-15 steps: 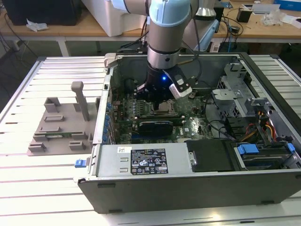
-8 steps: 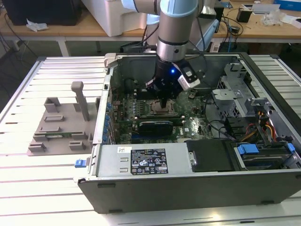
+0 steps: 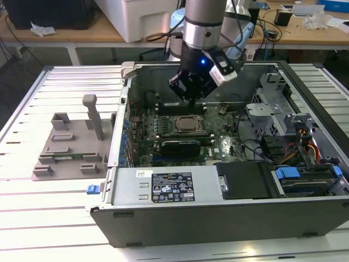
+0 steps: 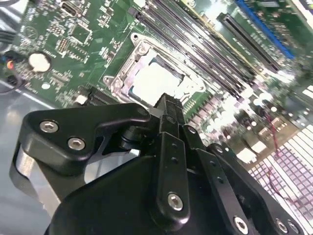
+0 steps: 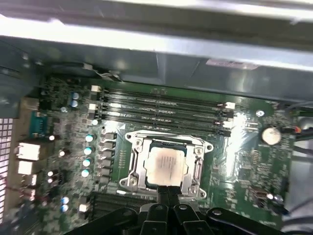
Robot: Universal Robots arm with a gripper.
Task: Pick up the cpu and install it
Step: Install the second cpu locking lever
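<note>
The cpu (image 3: 188,124) lies flat in its metal socket frame (image 5: 134,161) on the green motherboard (image 3: 218,147) inside the open computer case. Its silvery top shows in both wrist views (image 5: 165,164) (image 4: 154,78). My gripper (image 3: 191,98) hangs a little above the socket, toward the case's back wall. The black fingers (image 5: 164,196) press together in the first wrist view, and nothing sits between them. In both wrist views the gripper's tip (image 4: 168,105) stands just off the cpu's edge, clear of it.
Memory slots (image 5: 161,110) run beside the socket. A black card (image 3: 180,145) and the power supply (image 3: 174,185) lie toward the case front. Drive bays and cables (image 3: 294,142) fill the exterior view's right. A grey fixture (image 3: 71,147) sits on the table at the left.
</note>
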